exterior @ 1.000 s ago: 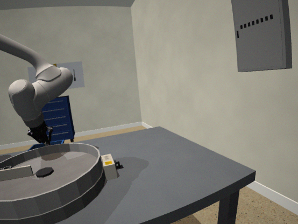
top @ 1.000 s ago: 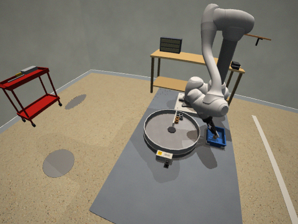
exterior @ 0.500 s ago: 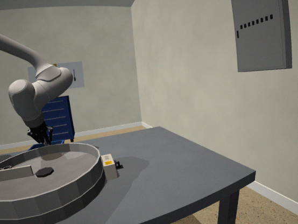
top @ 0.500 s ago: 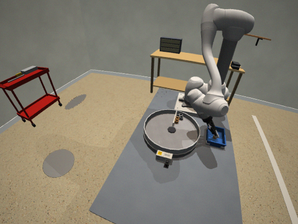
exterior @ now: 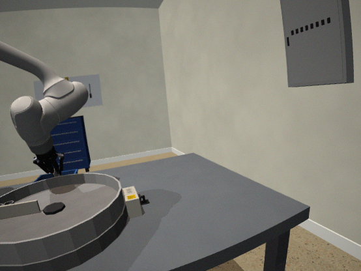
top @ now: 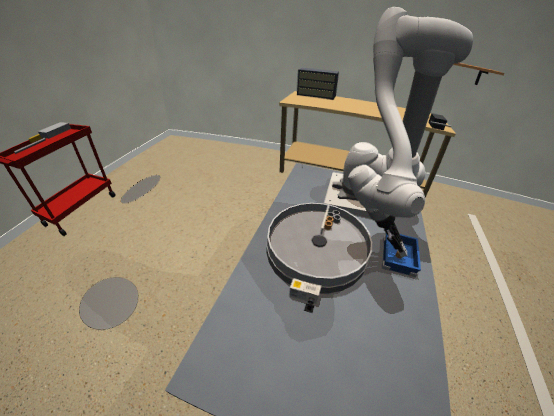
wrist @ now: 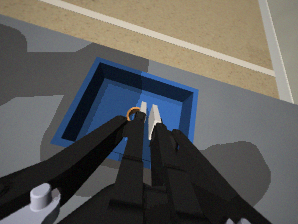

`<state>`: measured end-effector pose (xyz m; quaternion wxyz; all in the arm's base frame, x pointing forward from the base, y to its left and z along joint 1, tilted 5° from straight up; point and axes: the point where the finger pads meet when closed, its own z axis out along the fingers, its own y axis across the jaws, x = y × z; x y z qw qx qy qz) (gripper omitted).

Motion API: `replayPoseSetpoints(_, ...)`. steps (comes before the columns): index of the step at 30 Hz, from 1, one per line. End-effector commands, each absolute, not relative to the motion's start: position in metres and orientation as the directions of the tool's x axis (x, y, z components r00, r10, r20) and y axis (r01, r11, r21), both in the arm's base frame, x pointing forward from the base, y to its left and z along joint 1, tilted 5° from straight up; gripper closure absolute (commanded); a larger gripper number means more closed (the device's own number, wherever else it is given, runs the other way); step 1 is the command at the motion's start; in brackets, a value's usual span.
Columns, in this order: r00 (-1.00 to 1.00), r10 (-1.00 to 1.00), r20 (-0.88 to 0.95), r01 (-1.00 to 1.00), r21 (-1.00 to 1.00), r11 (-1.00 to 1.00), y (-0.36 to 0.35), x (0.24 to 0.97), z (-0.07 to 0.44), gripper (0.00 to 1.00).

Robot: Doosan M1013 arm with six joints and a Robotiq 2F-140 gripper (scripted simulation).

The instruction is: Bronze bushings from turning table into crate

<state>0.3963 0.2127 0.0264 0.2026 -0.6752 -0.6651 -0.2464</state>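
A bronze bushing is in the crate, and others wait on the turning table.

The gripper is low at the crate, its fingers only narrowly apart and holding nothing; the bushing is at nine o'clock from the tips in the wrist view, probably just released. In the top view, the crate is at three o'clock of the table, probably for a short carry. The remaining bronze bushings are at one o'clock from the hub, near the steel bushings, so the next grasp must choose carefully by colour.
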Motion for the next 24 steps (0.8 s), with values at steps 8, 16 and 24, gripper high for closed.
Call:
replayPoseSetpoints(8, -0.006, 0.798, 0.602, 0.998, 0.054, -0.033, 0.213, 0.396, 0.027, 0.93)
replayPoseSetpoints(16, -0.006, 0.798, 0.602, 0.998, 0.054, -0.033, 0.214, 0.395, 0.041, 0.93)
replayPoseSetpoints(24, -0.006, 0.798, 0.602, 0.998, 0.054, -0.033, 0.215, 0.394, 0.066, 0.93)
